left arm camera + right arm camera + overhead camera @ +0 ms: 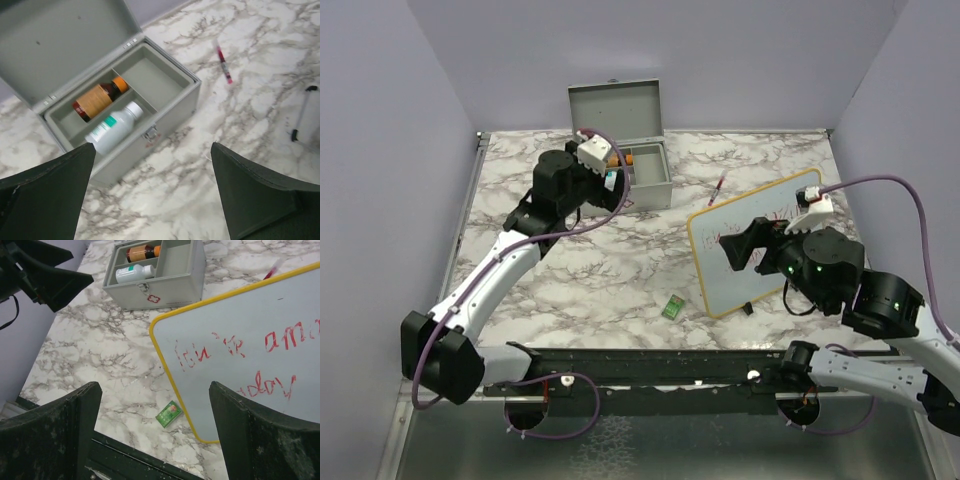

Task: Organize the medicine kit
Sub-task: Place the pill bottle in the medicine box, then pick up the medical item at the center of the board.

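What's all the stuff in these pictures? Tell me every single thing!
table: one, white and grey marble, under everything
medicine kit: one, grey, lid open, far side of the table
brown bottle: one, brown with orange cap, lying inside the kit
white bottle: one, white with green label, lying inside the kit beside the brown one
pen: one, red, on the table between kit and whiteboard
whiteboard: one, white with yellow edge and red writing, on the right arm's side
packet: one, green, on the table by the whiteboard's near corner
left gripper: one, black, open, above the kit
right gripper: one, black, open, above the whiteboard

2 bottles (114,128) fill the medicine kit's (175,114) left half; right compartment (152,80) free.
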Motion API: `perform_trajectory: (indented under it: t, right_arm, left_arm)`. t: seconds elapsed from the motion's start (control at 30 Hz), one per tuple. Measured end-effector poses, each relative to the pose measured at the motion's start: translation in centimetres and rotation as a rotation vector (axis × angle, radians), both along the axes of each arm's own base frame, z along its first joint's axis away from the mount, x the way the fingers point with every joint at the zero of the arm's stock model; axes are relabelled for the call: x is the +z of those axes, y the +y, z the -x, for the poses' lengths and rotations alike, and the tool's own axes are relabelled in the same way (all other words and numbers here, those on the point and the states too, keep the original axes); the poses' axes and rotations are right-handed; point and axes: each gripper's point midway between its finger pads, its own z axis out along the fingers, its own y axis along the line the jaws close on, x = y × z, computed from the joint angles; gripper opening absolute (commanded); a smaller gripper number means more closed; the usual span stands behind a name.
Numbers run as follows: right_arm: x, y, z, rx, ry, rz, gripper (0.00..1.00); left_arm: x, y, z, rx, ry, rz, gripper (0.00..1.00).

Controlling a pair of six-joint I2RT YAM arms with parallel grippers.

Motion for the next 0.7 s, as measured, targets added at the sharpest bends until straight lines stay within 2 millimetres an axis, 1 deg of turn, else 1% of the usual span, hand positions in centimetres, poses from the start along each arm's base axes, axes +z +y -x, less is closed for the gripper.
perform_trajectory:
  t: [0.07,0.13,0.2,0.27,0.4,0.5,0.6,0.7]
  right_arm:
    - [-0.5,0.4,-0.1,0.0,0.019,0.003,0.92]
    - [-1.2,1.2,-0.2,0.013,0.046,0.019,0.89]
    - [-2.4,2.4,-0.3,0.039,0.083,0.044,0.85]
    - [-3.9,3.8,-0.2,0.079,0.131,0.07,0.81]
    - [-7.7,6.9,0.4,0.176,0.249,0.127,0.73]
    - [-10.3,9.0,1.0,0.246,0.334,0.153,0.69]
    - [-12.2,10.7,1.5,0.303,0.404,0.177,0.68]
    - [-13.9,11.9,1.9,0.342,0.455,0.206,0.69]
  left_arm:
    - [-0.9,-0.1,1.5,-0.01,0.049,0.054,0.99]
    - [-2.2,-0.1,3.0,-0.003,0.114,0.118,0.99]
    - [-3.6,0.1,4.6,0.017,0.191,0.175,0.99]
    - [-4.2,0.2,5.7,0.024,0.242,0.207,0.99]
    - [-4.6,0.7,8.1,0.015,0.294,0.251,0.99]
    - [-5.3,1.5,9.7,0.016,0.309,0.275,0.99]
    - [-5.7,2.9,10.8,0.051,0.33,0.287,0.97]
    - [-5.0,4.0,11.2,0.086,0.304,0.288,0.96]
